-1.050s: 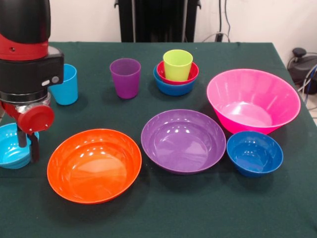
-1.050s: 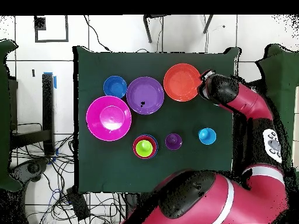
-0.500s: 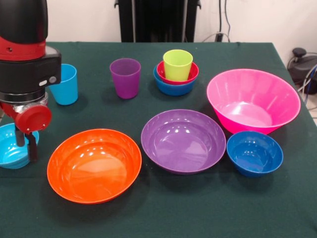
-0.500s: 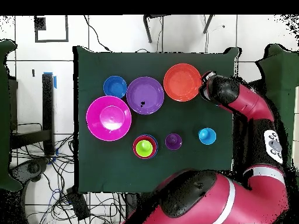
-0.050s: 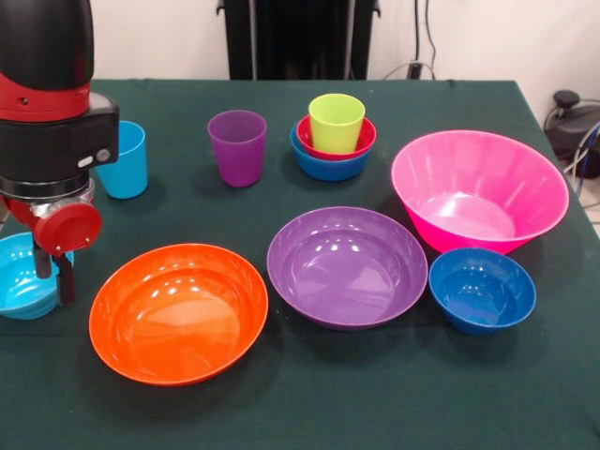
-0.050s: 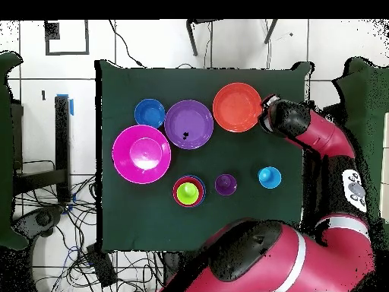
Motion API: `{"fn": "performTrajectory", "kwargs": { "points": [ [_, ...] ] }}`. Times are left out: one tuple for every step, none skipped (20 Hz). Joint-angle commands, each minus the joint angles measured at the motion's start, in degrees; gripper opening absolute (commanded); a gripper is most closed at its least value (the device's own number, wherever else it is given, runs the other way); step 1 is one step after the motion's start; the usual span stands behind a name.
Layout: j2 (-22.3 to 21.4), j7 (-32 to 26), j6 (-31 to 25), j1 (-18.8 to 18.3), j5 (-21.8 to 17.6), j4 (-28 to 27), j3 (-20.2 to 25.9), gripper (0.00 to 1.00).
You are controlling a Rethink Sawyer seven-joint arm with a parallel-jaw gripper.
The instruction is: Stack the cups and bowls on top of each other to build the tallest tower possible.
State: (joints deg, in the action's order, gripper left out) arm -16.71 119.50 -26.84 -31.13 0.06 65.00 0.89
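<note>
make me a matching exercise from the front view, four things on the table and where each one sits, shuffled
Things:
1. lime green cup
2. small cyan bowl
3. dark blue bowl
4. light blue cup

Places:
A. in front of the big pink bowl
B. under the hand, at the left edge
C. nested in the red bowl
D. beside the purple cup, partly behind the arm

Pairs: 1-C, 2-B, 3-A, 4-D
</note>
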Motion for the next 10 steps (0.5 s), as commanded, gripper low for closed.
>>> {"fn": "performTrajectory", "kwargs": {
  "points": [
    [3.8,-1.4,0.6,-0.3,-2.6,-1.9,4.1,1.0],
    [3.9,-1.6,0.6,-0.4,-2.7,-2.0,4.1,1.0],
    [3.9,-1.6,0.4,-0.5,-2.7,-2.0,4.1,1.0],
    [4.0,-1.6,0.4,-0.5,-2.7,-2.1,4.1,1.0],
    [4.0,-1.6,0.4,-0.5,-2.7,-2.0,4.1,1.0],
    [4.1,-1.6,0.3,-0.5,-2.7,-2.2,4.0,1.0],
    [4.1,-1.4,0.3,-0.4,-2.8,-2.3,3.7,1.0],
    [4.2,-1.4,0.3,-0.3,-2.9,-2.4,3.6,1.0],
    [4.2,-1.2,0.6,-0.2,-3.0,-2.4,3.5,1.0],
    [4.4,-1.1,0.6,-0.2,-3.0,-2.6,3.3,1.0]
  ]
}}
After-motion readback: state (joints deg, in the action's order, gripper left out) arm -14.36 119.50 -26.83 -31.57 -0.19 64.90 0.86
